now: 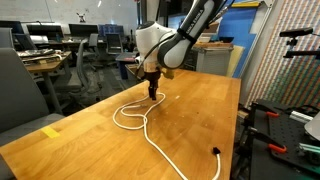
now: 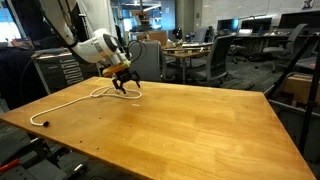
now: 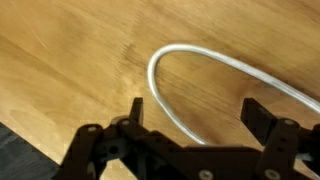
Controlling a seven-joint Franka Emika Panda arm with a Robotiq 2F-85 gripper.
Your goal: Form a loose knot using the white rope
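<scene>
The white rope (image 1: 140,122) lies on the wooden table (image 1: 190,110), with a loop near the far end and a long tail running to a dark tip (image 1: 216,152) at the near edge. In an exterior view it shows as a loop and a tail (image 2: 75,100) ending near the table's left edge. My gripper (image 1: 153,95) is low over the loop, fingers pointing down, also seen in an exterior view (image 2: 124,86). In the wrist view the jaws (image 3: 196,115) are wide open and empty, and a curved bend of rope (image 3: 165,100) passes between them.
The table's edges drop off near the rope's tail (image 1: 225,165). Office chairs (image 2: 215,60) and desks stand behind the table. A rack with dark equipment (image 1: 290,110) stands beside the table.
</scene>
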